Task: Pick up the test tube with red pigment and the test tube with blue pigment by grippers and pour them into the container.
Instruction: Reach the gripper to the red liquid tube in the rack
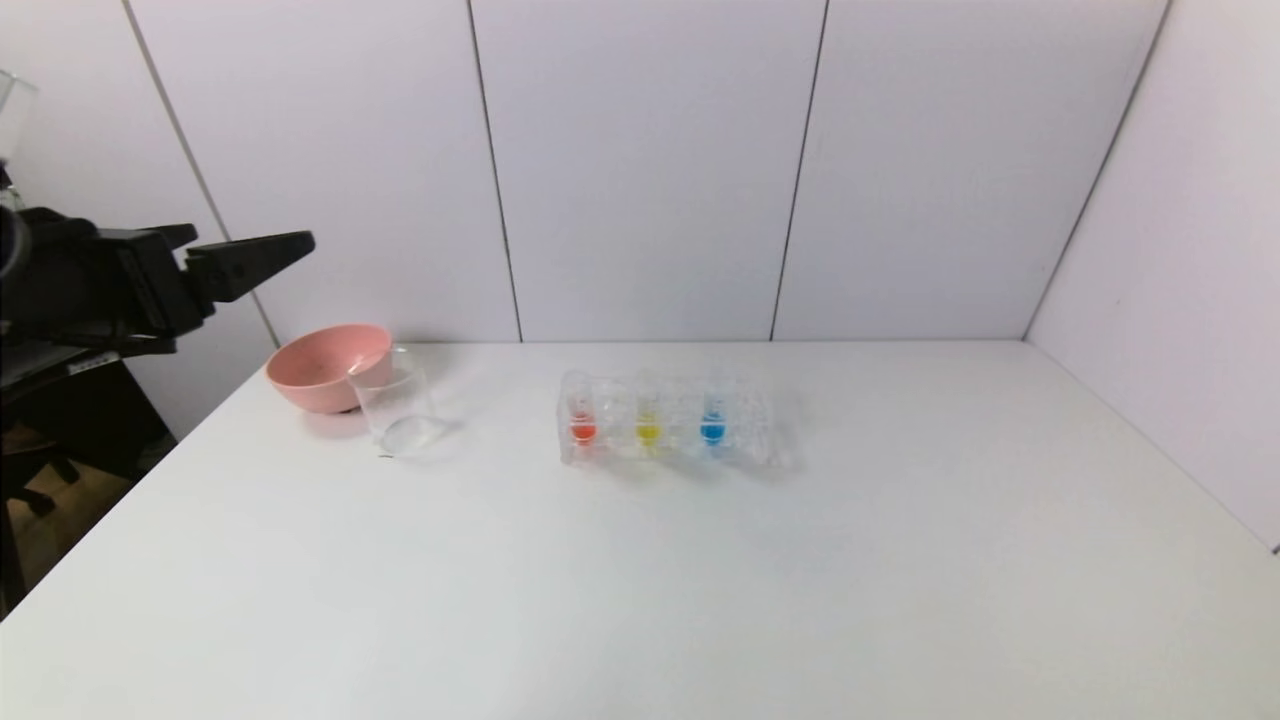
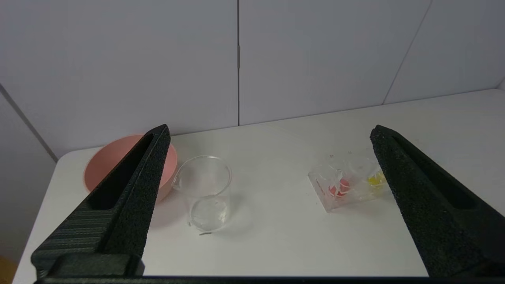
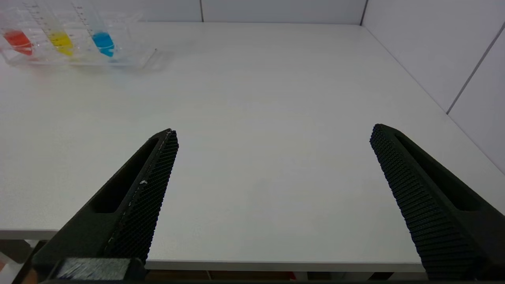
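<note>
The test tube with red pigment [image 1: 582, 415] and the test tube with blue pigment [image 1: 713, 414] stand upright in a clear rack [image 1: 765, 440] at mid-table, with a yellow tube [image 1: 648, 420] between them. The container, a clear glass beaker [image 1: 397, 410], stands left of the rack and holds nothing coloured. My left gripper [image 1: 255, 240] is open and empty, raised off the table's left side, well above and left of the beaker [image 2: 205, 193]. In its wrist view the red tube [image 2: 340, 185] shows; the blue tube is hidden behind a finger. My right gripper [image 3: 272, 134] is open and empty over the table's near edge, far from the blue tube [image 3: 103, 41].
A pink bowl [image 1: 320, 365] sits just behind and left of the beaker, touching or almost touching it. White walls close the table at the back and right. The left edge of the table drops to a floor with dark furniture [image 1: 60, 420].
</note>
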Action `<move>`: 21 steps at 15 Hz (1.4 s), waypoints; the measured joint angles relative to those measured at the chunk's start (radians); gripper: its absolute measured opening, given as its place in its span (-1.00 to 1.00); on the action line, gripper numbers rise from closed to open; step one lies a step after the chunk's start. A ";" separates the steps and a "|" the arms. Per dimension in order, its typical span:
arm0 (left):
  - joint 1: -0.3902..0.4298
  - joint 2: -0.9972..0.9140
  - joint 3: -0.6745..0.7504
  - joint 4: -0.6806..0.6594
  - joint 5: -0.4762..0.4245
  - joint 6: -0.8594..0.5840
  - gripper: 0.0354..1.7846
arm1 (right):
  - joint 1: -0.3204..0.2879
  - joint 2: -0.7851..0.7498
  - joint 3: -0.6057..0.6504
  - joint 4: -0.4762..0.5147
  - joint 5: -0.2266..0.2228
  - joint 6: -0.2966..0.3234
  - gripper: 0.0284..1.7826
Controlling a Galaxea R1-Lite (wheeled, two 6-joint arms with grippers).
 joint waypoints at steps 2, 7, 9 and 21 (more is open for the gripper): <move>-0.014 0.109 -0.042 -0.068 -0.011 -0.018 0.99 | 0.000 0.000 0.000 0.000 0.000 0.000 0.99; -0.053 0.330 -0.102 -0.252 -0.080 -0.018 0.99 | 0.000 0.000 0.000 0.000 0.000 0.000 0.99; -0.057 0.383 -0.105 -0.289 -0.185 -0.016 0.99 | 0.000 0.000 0.000 0.000 0.000 0.000 0.99; -0.069 0.570 -0.069 -0.484 -0.656 0.030 0.99 | 0.000 0.000 0.000 0.000 0.000 0.000 0.99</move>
